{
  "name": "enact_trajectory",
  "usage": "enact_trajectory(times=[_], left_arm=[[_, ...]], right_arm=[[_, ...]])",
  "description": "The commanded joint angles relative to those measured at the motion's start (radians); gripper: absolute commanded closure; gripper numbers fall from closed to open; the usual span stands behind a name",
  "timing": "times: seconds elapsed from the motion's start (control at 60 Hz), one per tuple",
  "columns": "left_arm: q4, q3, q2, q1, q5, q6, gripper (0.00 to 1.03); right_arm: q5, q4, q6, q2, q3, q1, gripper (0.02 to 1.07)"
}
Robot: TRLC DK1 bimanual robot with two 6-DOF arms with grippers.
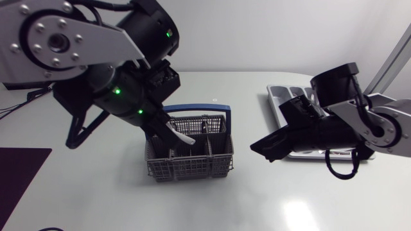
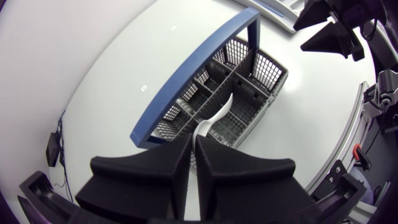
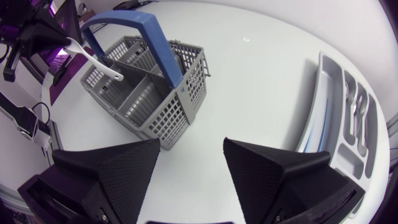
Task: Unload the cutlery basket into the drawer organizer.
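Cutlery basket (image 1: pixel 189 157), grey mesh with a blue handle (image 1: pixel 221 115), stands near the middle of the white table (image 1: pixel 257 199) in the head view; the left gripper (image 1: pixel 162 126) hangs over the basket's left half, clenched on a white utensil (image 1: pixel 180 136) that slants down toward the middle compartments; what kind of utensil it is cannot be made out. The drawer organizer (image 1: pixel 282 96), a pale grey tray, lies at the table's right side, well apart from the basket and partly hidden by the right arm; the right gripper (image 1: pixel 270 146) sits low between basket and organizer, touching neither; a dark purple mat (image 1: pixel 19 183) lies at the table's left edge.

From the left wrist view the two black fingers (image 2: pixel 155 168) stand nearly together, pinching the utensil's upper end from both sides; its free end points down over a middle compartment, though whether it touches the mesh cannot be told; the blue handle arches across the basket beside it.

From the right wrist view the right gripper's broad fingers (image 3: pixel 118 168) stand wide apart with only bare table between them, grasping nothing; the basket is ahead and to one side, the white utensil rising from it into the left gripper; the organizer lies ahead on the other side, with metal cutlery (image 3: pixel 356 109) in its small compartments.
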Motion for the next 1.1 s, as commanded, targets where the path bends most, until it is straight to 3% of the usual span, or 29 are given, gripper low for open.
enact_trajectory(times=[0.0,0.25,0.483,0.567,0.75,1.083], left_arm=[[-0.034,0.063,-0.034,0.007,0.035,0.017,0.96],[-0.072,0.125,-0.03,0.023,0.247,-0.013,1.0],[-0.074,0.157,0.055,-0.006,0.362,-0.039,1.0],[-0.074,0.174,0.084,-0.006,0.383,-0.041,1.0],[-0.074,0.197,0.142,-0.008,0.423,-0.044,1.0],[-0.08,0.226,0.203,-0.02,0.452,-0.05,1.0]], right_arm=[[0.006,-0.022,-0.035,-0.081,-0.023,0.016,0.33],[0.076,-0.059,-0.124,-0.306,-0.037,0.112,0.33],[0.143,-0.047,-0.213,-0.423,-0.081,0.216,0.33],[0.201,-0.027,-0.233,-0.443,-0.103,0.283,0.33],[0.445,0.084,-0.289,-0.453,-0.191,0.51,0.33],[0.554,0.297,-0.334,-0.309,-0.234,0.599,0.33]])
